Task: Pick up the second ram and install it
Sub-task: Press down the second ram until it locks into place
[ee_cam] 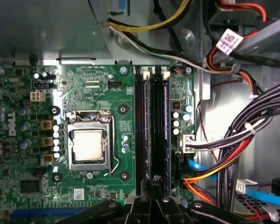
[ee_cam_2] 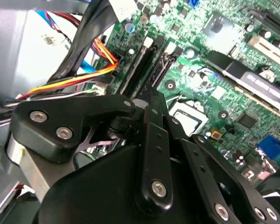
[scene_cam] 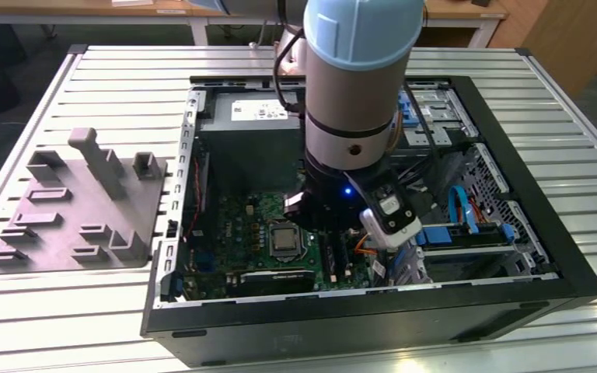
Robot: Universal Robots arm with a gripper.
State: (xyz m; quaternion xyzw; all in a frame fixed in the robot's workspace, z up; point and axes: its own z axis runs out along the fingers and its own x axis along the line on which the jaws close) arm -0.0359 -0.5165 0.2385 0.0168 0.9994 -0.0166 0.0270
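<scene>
The black linkage gripper (ee_cam: 154, 198) is lowered by the upright arm into the open black computer case (scene_cam: 547, 256), directly over the long black memory slots (ee_cam: 151, 130) just right of the silver processor socket (ee_cam: 88, 144) on the green motherboard (ee_cam: 23, 140). The second ram, a thin dark blue-green stick (ee_cam: 166, 135), appears seated in the slot nearer the processor, so installation is judged nearly complete. The gripper is fully shut.

From where I stand no print reads clearly: the white sticker (scene_cam: 260, 111) on the power supply (scene_cam: 246, 116) and the tag (ee_cam: 227, 41) on the cables (ee_cam: 252, 37) are illegible.
</scene>
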